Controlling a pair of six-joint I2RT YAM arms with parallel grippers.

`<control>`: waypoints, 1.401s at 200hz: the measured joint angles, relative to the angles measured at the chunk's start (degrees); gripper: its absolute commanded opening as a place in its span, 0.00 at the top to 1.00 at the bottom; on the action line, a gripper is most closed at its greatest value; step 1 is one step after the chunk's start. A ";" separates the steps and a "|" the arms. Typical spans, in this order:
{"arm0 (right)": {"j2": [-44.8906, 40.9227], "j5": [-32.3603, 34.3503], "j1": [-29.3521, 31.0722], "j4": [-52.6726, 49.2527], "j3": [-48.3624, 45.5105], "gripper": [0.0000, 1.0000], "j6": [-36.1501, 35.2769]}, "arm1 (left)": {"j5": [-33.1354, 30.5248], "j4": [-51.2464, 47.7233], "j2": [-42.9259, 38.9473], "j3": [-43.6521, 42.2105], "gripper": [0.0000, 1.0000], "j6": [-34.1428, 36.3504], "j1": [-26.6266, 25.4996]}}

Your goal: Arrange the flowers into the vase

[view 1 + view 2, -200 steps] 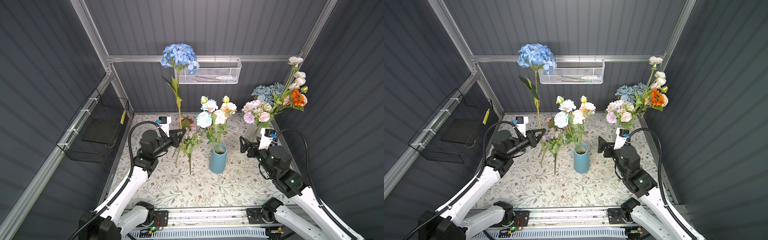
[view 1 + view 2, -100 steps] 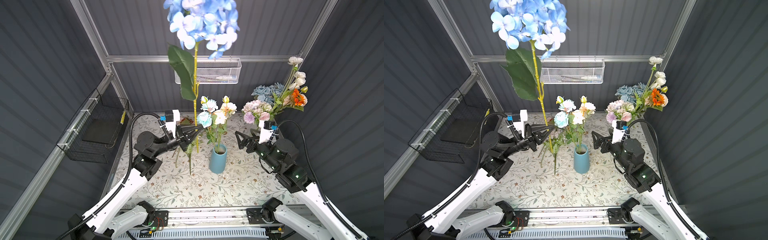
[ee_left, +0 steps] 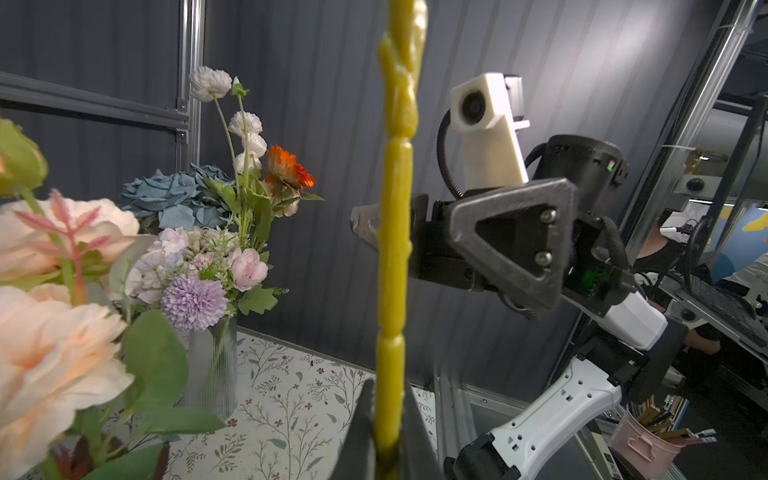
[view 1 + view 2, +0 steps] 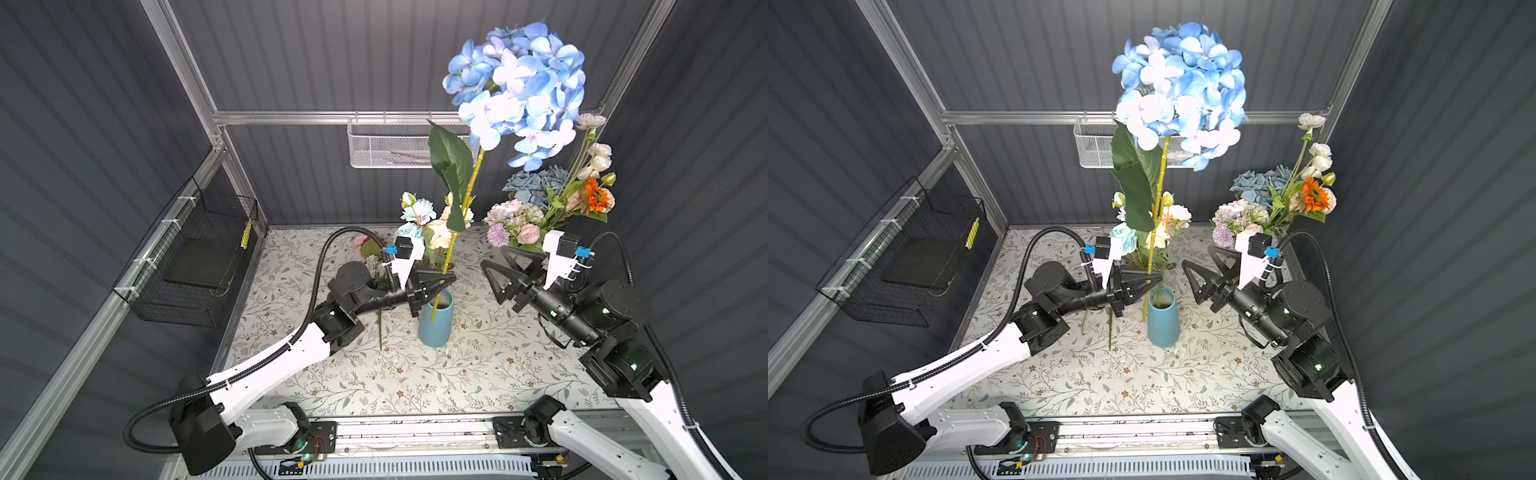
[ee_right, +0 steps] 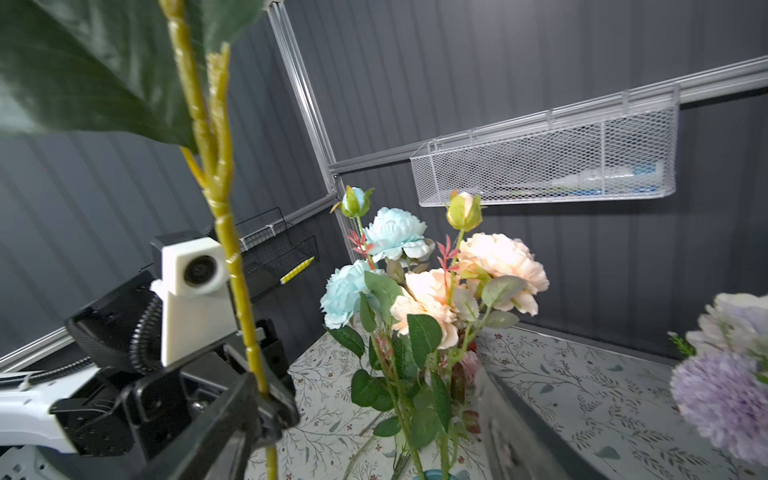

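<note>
Both top views look down on my whole table (image 4: 374,382); wrist cameras (image 3: 486,108) face each other closely across the stem (image 3: 392,249).

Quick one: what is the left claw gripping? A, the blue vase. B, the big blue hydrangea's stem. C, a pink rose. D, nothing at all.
B: the left claw is shut on the yellow-green stem of the hydrangea.

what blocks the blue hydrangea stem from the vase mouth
Only the peach and pale blue flowers already in the vase: their stems take part of its mouth. The rest looks open.
</note>
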 measured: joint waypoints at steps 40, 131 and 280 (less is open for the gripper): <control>1.49 -3.21 0.11 2.10 -0.17 0.29 1.46 | -2.75 -1.31 3.10 0.70 1.00 2.64 -3.39; 2.58 -4.66 0.28 6.75 -2.78 0.77 3.58 | -5.29 -3.48 4.59 1.66 1.00 5.53 -5.88; 2.12 -5.49 0.42 7.63 -3.78 1.00 4.46 | -7.04 -4.66 4.70 1.70 0.01 7.19 -6.58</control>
